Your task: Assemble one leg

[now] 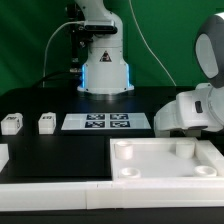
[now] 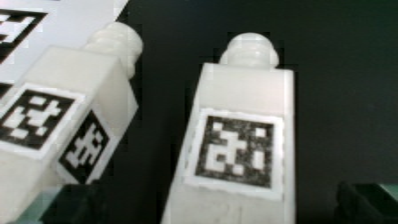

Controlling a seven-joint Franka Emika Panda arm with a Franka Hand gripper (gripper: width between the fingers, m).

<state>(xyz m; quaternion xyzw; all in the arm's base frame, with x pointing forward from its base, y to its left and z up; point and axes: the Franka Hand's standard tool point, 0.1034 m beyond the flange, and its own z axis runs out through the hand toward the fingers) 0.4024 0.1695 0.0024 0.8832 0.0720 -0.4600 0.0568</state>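
Note:
In the wrist view two white legs lie side by side on the black table, each with a rounded peg at its far end and a black-and-white tag on its upper face. My gripper [image 2: 222, 207] is open and straddles the nearer end of one leg [image 2: 240, 130], with a dark gap between each fingertip and the leg. The second leg [image 2: 75, 110] lies just beside it. The marker board shows at the corner. In the exterior view the arm's hand [image 1: 186, 112] is low at the right, and its fingers and these legs are hidden.
The wide white tray with round sockets [image 1: 165, 170] fills the front right of the exterior view. Two more small legs [image 1: 12, 123] [image 1: 46, 122] lie at the left. The marker board [image 1: 105, 122] lies mid-table. The robot base [image 1: 103, 70] stands behind it. A white piece [image 1: 3, 155] is at the left edge.

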